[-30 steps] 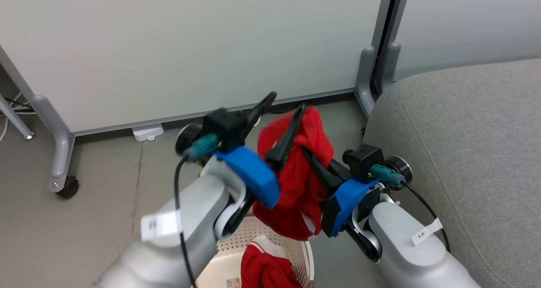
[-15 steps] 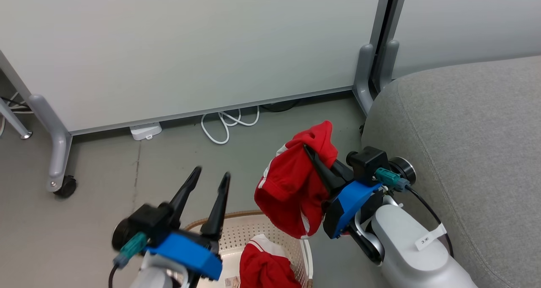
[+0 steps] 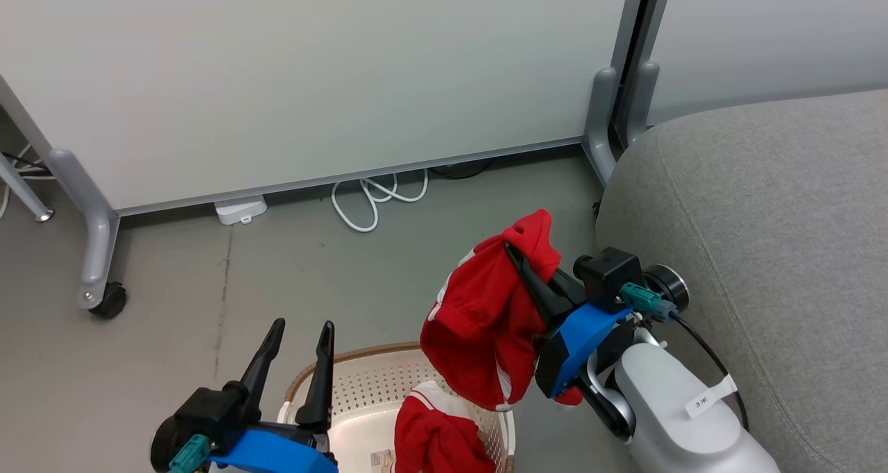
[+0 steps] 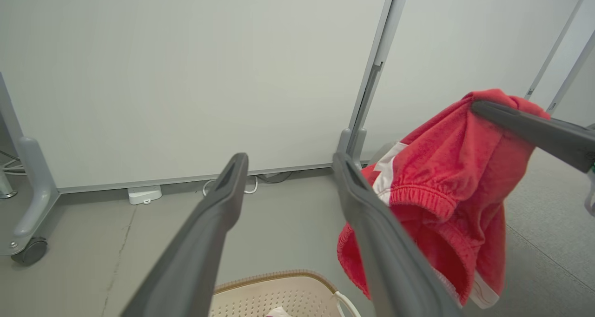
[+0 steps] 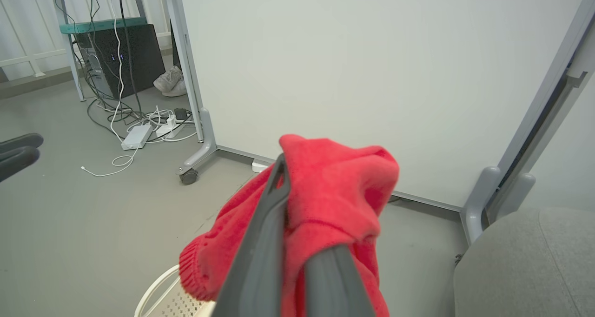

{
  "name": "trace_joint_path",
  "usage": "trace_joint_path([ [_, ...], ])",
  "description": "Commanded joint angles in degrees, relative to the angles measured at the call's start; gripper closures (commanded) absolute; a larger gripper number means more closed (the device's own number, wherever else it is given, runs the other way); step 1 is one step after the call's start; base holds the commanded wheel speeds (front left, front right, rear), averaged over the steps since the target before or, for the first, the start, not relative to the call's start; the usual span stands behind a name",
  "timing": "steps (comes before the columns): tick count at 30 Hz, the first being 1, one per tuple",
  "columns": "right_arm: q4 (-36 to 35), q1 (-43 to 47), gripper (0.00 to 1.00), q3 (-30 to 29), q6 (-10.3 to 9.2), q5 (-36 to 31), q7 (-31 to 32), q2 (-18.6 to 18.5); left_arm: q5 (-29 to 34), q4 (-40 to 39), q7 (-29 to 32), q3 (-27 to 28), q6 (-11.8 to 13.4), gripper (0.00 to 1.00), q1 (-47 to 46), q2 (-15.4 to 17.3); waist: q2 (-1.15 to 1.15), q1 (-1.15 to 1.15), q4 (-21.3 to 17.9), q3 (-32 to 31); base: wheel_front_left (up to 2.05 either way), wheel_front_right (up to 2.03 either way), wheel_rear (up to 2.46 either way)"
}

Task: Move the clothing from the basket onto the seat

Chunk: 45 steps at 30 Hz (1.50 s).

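A red garment with white trim (image 3: 485, 327) hangs from my right gripper (image 3: 513, 251), which is shut on its upper fold, above the basket's right side and just left of the grey seat (image 3: 763, 216). The right wrist view has the cloth (image 5: 339, 187) bunched between my right gripper's (image 5: 297, 191) fingers. My left gripper (image 3: 302, 326) stands open and empty over the left rim of the cream basket (image 3: 361, 354). In the left wrist view that gripper (image 4: 290, 161) is apart from the hanging garment (image 4: 446, 201). Another red garment (image 3: 433, 438) lies in the basket.
White partition panels on grey wheeled feet (image 3: 104, 299) stand behind. A white cable (image 3: 374, 199) and a white adapter (image 3: 239, 209) lie on the floor at their base. Further left are a computer, tangled cables and a shoe (image 5: 172, 80).
My left gripper has let go of the raised garment and dropped back down to the left, over the basket rim. The garment now hangs from the right gripper alone, slightly lower.
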Motion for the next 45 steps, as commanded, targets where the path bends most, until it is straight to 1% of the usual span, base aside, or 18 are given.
trace_joint_path([
  [1, -0.51, 0.49, 1.0, -0.2, 0.01, -0.29, 0.01, -0.08, 0.81, -0.3, -0.15, 0.87, -0.41, 0.0, 0.46, -0.34, 0.0, 0.0, -0.04, 0.15, 0.0, 0.0, 0.0],
  [6, -1.36, 0.64, 1.0, -0.78, 0.01, -0.66, -0.09, -0.08, 1.76, -0.57, -0.15, 0.58, -0.52, 0.0, -0.11, -0.66, 0.0, 0.0, -0.46, 0.62, 0.0, 0.0, 0.0],
  [10, -2.2, 0.9, 1.0, -1.33, 0.01, -0.93, -0.38, -0.08, 1.76, -0.96, -0.15, -0.03, -0.54, 0.0, -0.61, -0.27, 0.0, 0.0, -1.97, 1.13, 0.0, 0.0, 0.0],
  [13, -2.71, 0.91, 1.0, -1.5, 0.01, -1.09, -0.42, -0.08, 1.91, -1.44, -0.15, -0.49, -0.55, 0.0, -1.05, 0.2, 0.0, 0.0, -4.1, 1.78, 0.0, 0.0, 0.0],
  [28, -5.12, 1.8, 1.0, -4.26, 0.01, -1.55, -0.77, -0.06, 2.24, -1.76, -0.15, -3.19, -0.56, 0.0, -4.29, 2.03, 0.0, 0.0, -17.97, 5.64, 0.0, 0.0, 0.0],
  [29, -5.12, 1.8, 1.0, -4.26, 0.01, -1.55, -0.77, -0.06, 2.24, -1.76, -0.15, -3.19, -0.56, 0.0, -4.29, 2.03, 0.0, 0.0, -17.97, 5.64, 0.0, 0.0, 0.0],
  [33, -5.73, 2.17, 1.0, -4.1, 0.01, -0.9, -0.84, -0.05, 1.99, -1.46, -0.15, -3.47, -0.39, 0.0, -4.52, 2.6, 0.0, 0.0, -21.33, 6.25, 0.0, 0.0, 0.0],
  [39, -6.38, 2.71, 1.0, -4.08, 0.01, -0.36, -0.87, -0.04, 2.31, -1.36, -0.15, -3.54, -0.39, 0.0, -4.56, 3.3, 0.0, 0.0, -25.08, 6.67, 0.0, 0.0, 0.0],
  [45, -7.31, 3.34, 1.0, -4.42, 0.01, -0.12, -0.89, -0.04, 2.96, -1.76, -0.15, -3.41, -0.38, 0.0, -4.38, 3.3, 0.0, 0.0, -27.06, 7.08, 0.0, 0.0, 0.0],
])
